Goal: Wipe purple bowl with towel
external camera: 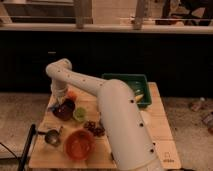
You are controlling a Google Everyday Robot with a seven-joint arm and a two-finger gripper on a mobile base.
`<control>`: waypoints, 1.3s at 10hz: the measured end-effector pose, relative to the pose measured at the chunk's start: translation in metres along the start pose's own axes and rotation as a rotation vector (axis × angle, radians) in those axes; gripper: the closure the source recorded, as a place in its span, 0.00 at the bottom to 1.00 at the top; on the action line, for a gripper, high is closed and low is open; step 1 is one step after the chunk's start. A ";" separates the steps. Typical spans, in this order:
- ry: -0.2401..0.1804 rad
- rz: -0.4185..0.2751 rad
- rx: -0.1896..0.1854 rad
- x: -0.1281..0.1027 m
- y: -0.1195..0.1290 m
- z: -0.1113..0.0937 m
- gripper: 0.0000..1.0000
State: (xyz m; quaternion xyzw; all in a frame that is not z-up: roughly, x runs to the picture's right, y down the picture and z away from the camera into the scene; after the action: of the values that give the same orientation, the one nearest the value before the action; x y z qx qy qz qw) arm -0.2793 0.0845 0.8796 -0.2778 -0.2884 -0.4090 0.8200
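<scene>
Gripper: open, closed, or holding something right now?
Gripper: down at the purple bowl, by its left rim; open or closed cannot be told.

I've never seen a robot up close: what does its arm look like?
The arm is smooth and off-white, built of thick rounded tubes joined by a bulging elbow, with a few small dark dots along the widest segment. No loose cables show. Its gripper sits at the arm's far end, by the dark purple bowl.

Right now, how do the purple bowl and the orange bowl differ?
The purple bowl is dark and smaller; the orange bowl is bright and wider. The purple bowl sits farther back with the pincer at its rim; the orange bowl sits near the front edge, untouched. Both rest on the table.
</scene>
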 end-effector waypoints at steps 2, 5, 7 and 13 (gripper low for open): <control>-0.019 -0.046 -0.002 -0.023 0.003 0.004 1.00; -0.040 -0.061 -0.025 -0.048 0.030 0.012 1.00; -0.041 -0.028 -0.028 -0.041 0.053 0.011 1.00; 0.015 0.112 -0.008 0.004 0.096 -0.008 1.00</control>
State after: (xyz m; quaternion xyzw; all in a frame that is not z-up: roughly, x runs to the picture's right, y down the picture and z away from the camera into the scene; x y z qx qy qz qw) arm -0.1955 0.1263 0.8558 -0.2937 -0.2644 -0.3659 0.8426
